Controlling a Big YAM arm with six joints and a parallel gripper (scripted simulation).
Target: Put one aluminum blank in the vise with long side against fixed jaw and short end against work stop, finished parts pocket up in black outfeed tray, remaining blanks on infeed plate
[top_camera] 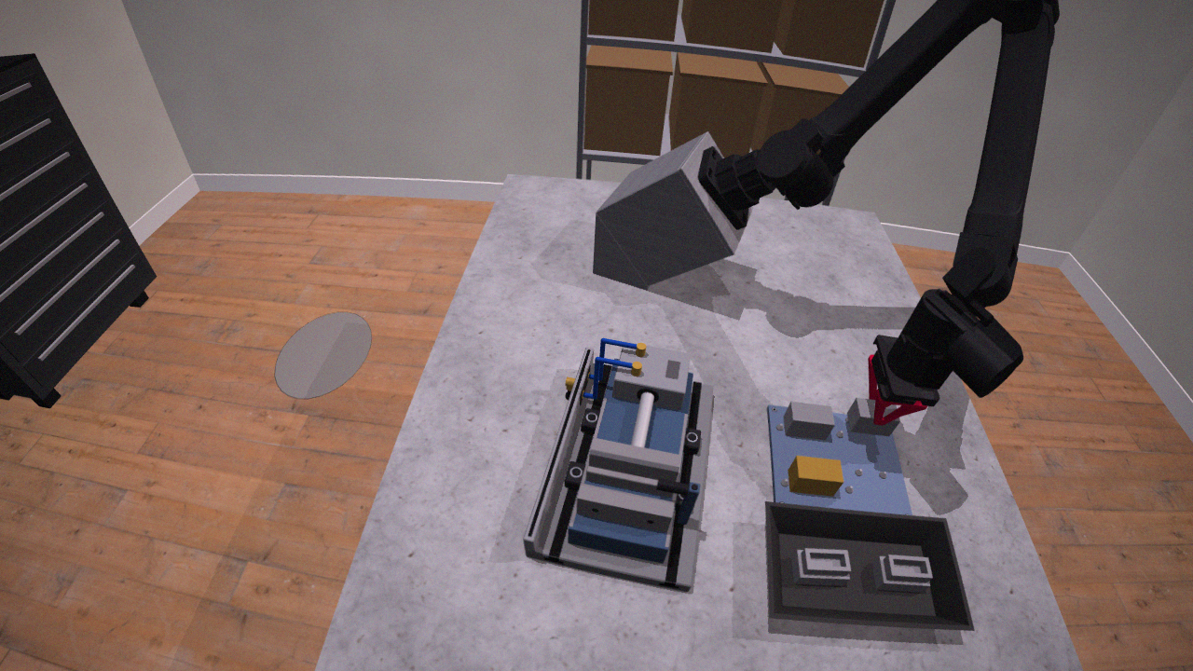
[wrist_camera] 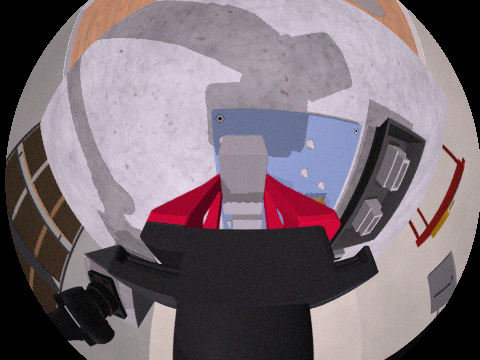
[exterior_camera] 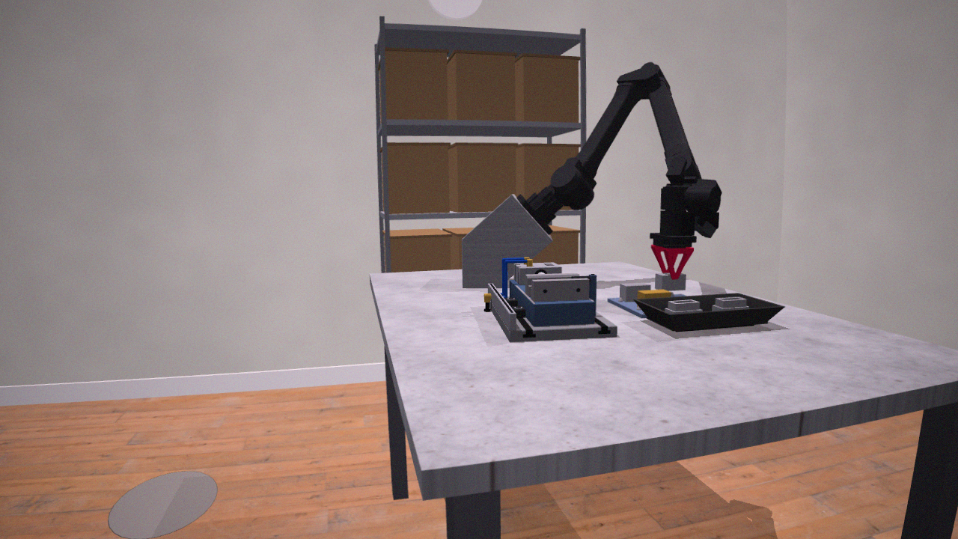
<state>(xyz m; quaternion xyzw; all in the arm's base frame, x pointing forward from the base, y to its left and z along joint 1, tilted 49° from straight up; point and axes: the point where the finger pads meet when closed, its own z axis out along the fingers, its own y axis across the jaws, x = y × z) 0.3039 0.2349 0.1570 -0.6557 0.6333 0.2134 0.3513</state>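
My gripper (top_camera: 885, 415) (exterior_camera: 675, 275) (wrist_camera: 243, 180) is shut on a plain gray blank (top_camera: 860, 415) (exterior_camera: 663, 281) (wrist_camera: 243, 162), held a little above the far right corner of the blue infeed plate (top_camera: 875, 494) (wrist_camera: 332, 150). Another gray blank (top_camera: 809, 419) (exterior_camera: 634, 291) and a yellow brass blank (top_camera: 815, 474) (exterior_camera: 654, 294) lie on this plate. Two finished parts (top_camera: 823, 568) (top_camera: 906, 574) lie pocket up in the black outfeed tray (top_camera: 863, 605) (exterior_camera: 709, 321). The vise's fixed jaw (top_camera: 625, 509) (exterior_camera: 562, 289) and work stop (top_camera: 674, 486) show; no blank shows between the jaws.
The hosed moving jaw end (top_camera: 651, 385) is at the vise's back, with blue hoses (top_camera: 617, 343) on its left. A side rail (top_camera: 556, 467) runs along the vise. The gray arm mount (top_camera: 667, 225) (exterior_camera: 502, 251) stands farther back. The tray adjoins the infeed plate's front edge.
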